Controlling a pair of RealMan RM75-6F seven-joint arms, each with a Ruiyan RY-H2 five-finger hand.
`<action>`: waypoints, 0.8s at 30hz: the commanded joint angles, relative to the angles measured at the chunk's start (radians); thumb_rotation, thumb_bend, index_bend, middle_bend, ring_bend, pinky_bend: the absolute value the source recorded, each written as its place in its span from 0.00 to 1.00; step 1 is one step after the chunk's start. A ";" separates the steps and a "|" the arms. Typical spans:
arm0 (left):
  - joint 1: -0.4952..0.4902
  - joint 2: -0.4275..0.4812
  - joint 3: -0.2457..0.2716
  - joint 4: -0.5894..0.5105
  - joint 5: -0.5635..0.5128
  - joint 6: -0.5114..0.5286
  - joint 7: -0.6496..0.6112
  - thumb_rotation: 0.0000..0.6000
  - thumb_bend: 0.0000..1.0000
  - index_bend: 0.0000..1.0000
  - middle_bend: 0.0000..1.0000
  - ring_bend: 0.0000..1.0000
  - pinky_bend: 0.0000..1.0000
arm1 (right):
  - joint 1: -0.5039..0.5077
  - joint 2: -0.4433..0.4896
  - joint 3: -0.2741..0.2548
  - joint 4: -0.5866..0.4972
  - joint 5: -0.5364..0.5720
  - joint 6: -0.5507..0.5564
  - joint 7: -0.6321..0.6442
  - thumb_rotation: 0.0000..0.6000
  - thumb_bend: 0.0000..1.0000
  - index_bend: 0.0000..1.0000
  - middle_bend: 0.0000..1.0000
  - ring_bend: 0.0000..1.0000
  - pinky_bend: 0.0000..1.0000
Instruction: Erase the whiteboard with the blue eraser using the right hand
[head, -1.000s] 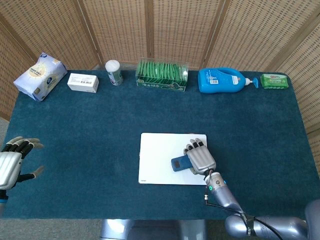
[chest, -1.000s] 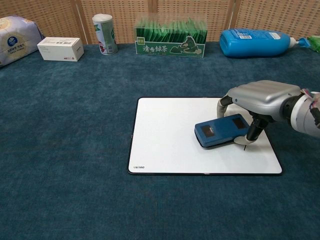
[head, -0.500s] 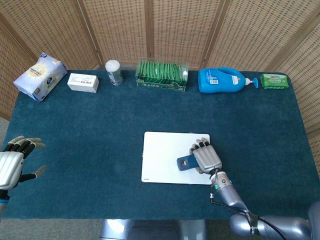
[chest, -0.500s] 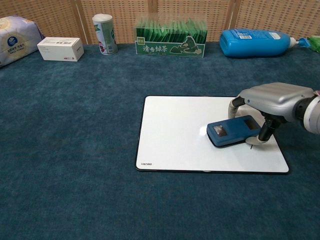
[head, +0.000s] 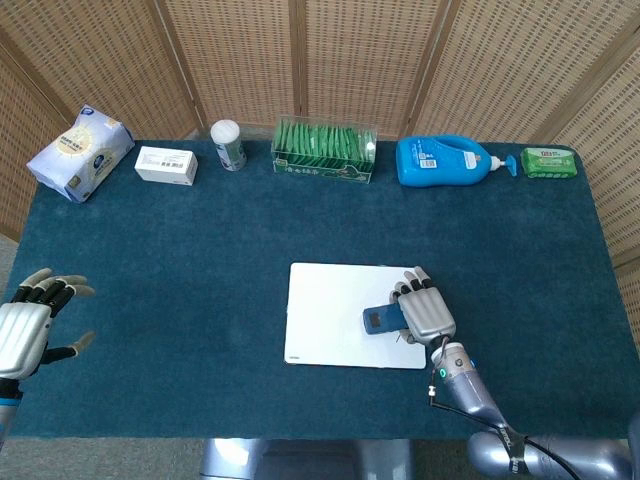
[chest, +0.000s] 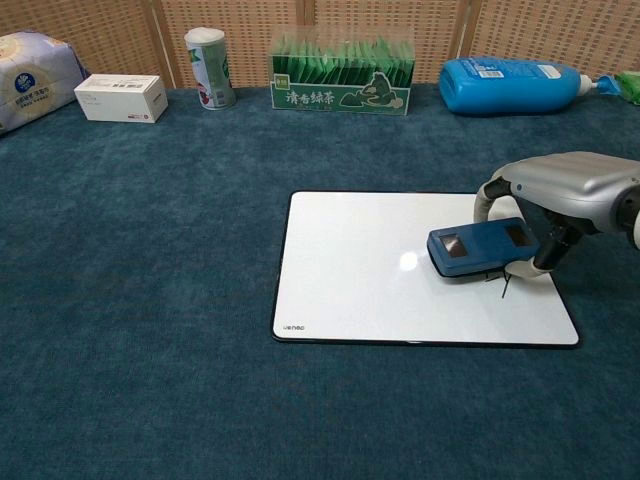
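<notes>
Evidently mid-wipe: the right hand (chest: 560, 195) holds the blue rectangular eraser (chest: 480, 248) flat on the white whiteboard's (chest: 350, 270) right side; next, sweep it across. The left hand (head: 25, 325) hovers, fingers spread.

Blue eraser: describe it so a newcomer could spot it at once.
On the dark teal cloth table, find the white rectangular whiteboard near the front edge. The flat blue rectangular eraser lies on its right part, held by the silver right hand. It is the only thing on the board.
</notes>
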 joint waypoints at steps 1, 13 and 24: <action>0.001 0.000 0.001 0.001 0.000 0.000 -0.001 1.00 0.27 0.34 0.29 0.25 0.14 | 0.003 -0.009 0.001 0.007 -0.007 -0.004 0.003 1.00 0.36 0.75 0.24 0.00 0.02; 0.016 0.008 0.005 0.002 -0.004 0.016 -0.014 1.00 0.27 0.35 0.29 0.26 0.09 | 0.008 -0.068 0.028 0.067 -0.065 0.013 0.057 1.00 0.37 0.76 0.11 0.00 0.00; 0.015 0.006 0.007 -0.006 0.003 0.015 -0.006 1.00 0.27 0.36 0.30 0.26 0.09 | -0.037 -0.089 0.012 0.140 -0.152 0.032 0.163 1.00 0.37 0.75 0.10 0.00 0.00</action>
